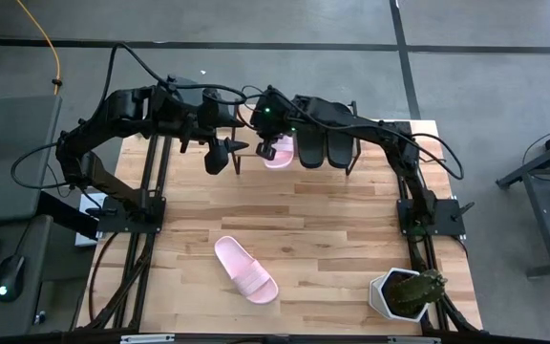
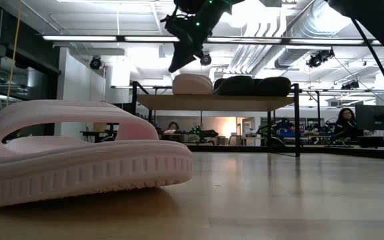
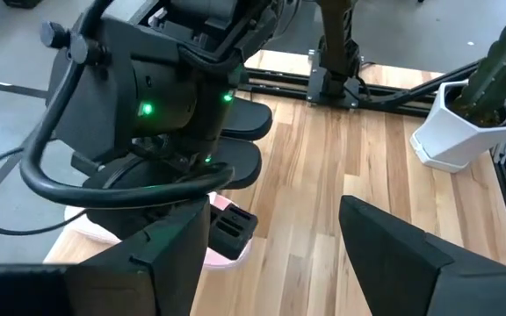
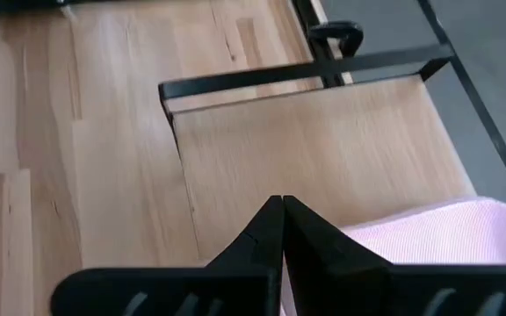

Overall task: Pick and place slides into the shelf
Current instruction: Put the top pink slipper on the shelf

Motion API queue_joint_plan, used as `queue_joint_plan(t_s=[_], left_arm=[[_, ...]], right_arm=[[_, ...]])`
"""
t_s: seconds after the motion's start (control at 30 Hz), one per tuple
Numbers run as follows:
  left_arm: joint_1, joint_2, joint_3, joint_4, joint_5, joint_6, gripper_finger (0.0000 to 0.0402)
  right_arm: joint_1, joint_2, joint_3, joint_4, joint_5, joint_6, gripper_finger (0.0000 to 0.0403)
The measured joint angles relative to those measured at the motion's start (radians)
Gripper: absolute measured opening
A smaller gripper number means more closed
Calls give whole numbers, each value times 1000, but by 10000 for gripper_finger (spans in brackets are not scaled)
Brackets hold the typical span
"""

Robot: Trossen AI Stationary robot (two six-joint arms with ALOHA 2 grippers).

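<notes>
In the high view, the shelf sits at the upper centre of the desk, carrying one pink slide and two black slides side by side. The right gripper hangs over the pink one's left edge, fingers pressed together, holding nothing. The left gripper is just left of the shelf, fingers spread. A second pink slide lies alone lower centre, and a potted plant stands lower right.

In the low view, that loose pink slide fills the lower left; the shelf stands behind at centre.

In the left wrist view, the spread fingers frame the right arm.

In the right wrist view, the shut fingers point at the shelf top.
</notes>
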Motion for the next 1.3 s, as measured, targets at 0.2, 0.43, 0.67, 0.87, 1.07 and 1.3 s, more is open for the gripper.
queue_joint_plan(t_s=[0.2, 0.43, 0.67, 0.87, 1.07, 1.3], left_arm=[[0, 0, 0, 1, 0, 0, 243], [0, 0, 0, 2, 0, 0, 243], [0, 0, 0, 2, 0, 0, 243], [0, 0, 0, 2, 0, 0, 244], [0, 0, 0, 2, 0, 0, 244], [0, 0, 0, 2, 0, -1, 244]], right_arm=[[0, 0, 0, -28, 0, -3, 0], [-5, 3, 0, -70, -18, -2, 0], [-6, 4, 2, -99, -25, 0, 0], [-12, 2, 5, -176, 12, 24, 0], [-11, 1, 5, -208, 48, 34, 0], [-11, 2, 4, -215, 57, 34, 0]])
